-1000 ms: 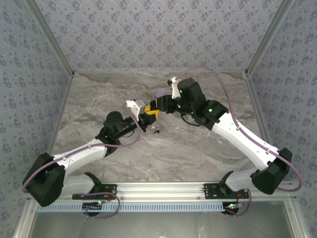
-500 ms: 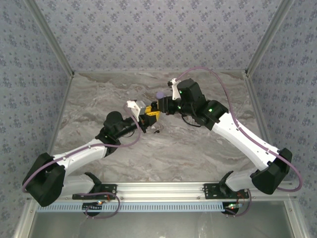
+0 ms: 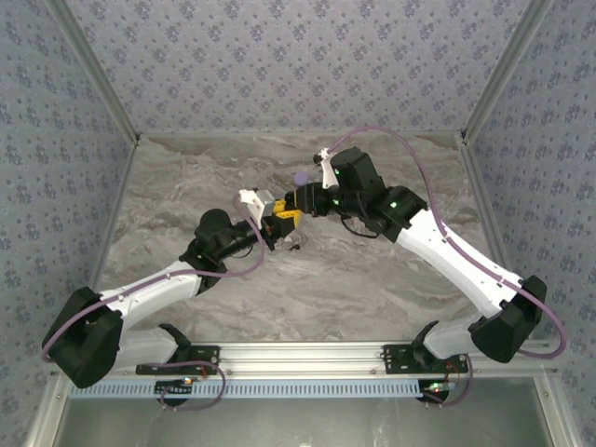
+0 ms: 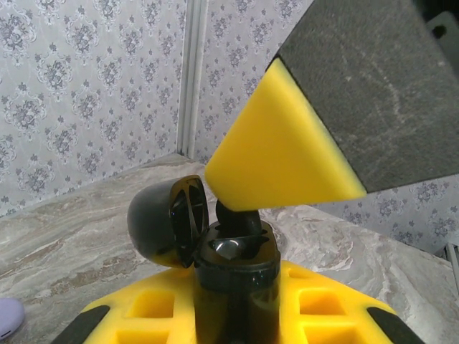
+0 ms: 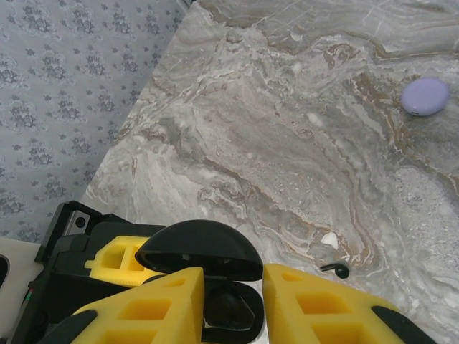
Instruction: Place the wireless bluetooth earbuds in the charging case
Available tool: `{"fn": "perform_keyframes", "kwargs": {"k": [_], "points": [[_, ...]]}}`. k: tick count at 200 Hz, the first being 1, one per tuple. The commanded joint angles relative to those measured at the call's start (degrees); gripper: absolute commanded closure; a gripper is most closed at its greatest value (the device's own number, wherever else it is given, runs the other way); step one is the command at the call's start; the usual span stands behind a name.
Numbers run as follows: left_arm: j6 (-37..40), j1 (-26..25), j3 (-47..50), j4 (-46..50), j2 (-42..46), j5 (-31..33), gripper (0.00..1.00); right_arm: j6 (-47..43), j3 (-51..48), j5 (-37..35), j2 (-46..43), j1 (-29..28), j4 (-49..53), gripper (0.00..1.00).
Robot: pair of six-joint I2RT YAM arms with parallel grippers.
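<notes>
My left gripper (image 4: 237, 319) is shut on the black charging case (image 4: 237, 287) and holds it upright above the table, its lid (image 4: 161, 222) swung open. My right gripper (image 5: 233, 301) reaches down over the case mouth, its yellow fingertips (image 4: 287, 150) pinching a black earbud (image 4: 238, 215) that sits partly in the case well. In the top view the two grippers meet at mid-table, left (image 3: 277, 223) and right (image 3: 298, 199). A second black earbud (image 5: 335, 269) with a short stem lies loose on the marble beside them.
A rounded pale-lilac piece (image 5: 424, 96) lies on the marble table (image 3: 372, 279) just behind the grippers, also at the lilac piece (image 3: 300, 177) in the top view. Patterned walls (image 3: 279, 65) close in the table at the back and both sides.
The right wrist has shifted slightly over the case. The left arm and the case have stayed still.
</notes>
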State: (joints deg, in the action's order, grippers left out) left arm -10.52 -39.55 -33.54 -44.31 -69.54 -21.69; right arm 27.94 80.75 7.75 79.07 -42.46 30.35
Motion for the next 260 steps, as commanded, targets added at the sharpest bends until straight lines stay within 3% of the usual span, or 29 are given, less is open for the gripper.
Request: {"fn": "perform_keyframes", "kwargs": {"k": [1, 49, 80, 109, 171, 216, 260], "points": [[0.94, -0.42, -2.36, -2.97, 0.92, -1.56, 0.79, -0.79, 2.09, 1.26, 1.09, 0.28, 3.05, 0.72], [0.77, -0.38, -2.75, -2.79, 0.60, -2.90, 0.79, -1.10, 2.31, 1.37, 0.92, 0.31, 2.87, 0.73], [0.15, -0.42, -2.93, -3.02, 0.28, -3.74, 0.79, -1.71, 2.82, 1.08, 0.70, 0.33, 3.48, 0.65], [0.07, -0.36, -3.36, -1.44, -0.07, -3.44, 0.79, -2.75, 2.45, -1.96, -1.85, 0.48, 3.75, 0.54], [1.16, -0.35, -3.29, -0.08, 0.67, -3.13, 0.79, -0.04, -3.44, -10.24, -10.21, 4.81, 5.45, 0.50], [1.64, -0.34, -3.70, 1.91, 2.24, -3.52, 0.79, -0.20, -9.33, -5.73, -9.82, 10.38, 7.84, 0.49], [2.57, -0.33, -3.81, 4.77, 4.60, -3.47, 0.79, -0.91, -14.79, 1.12, -3.36, 10.77, 4.37, 0.49]]}}
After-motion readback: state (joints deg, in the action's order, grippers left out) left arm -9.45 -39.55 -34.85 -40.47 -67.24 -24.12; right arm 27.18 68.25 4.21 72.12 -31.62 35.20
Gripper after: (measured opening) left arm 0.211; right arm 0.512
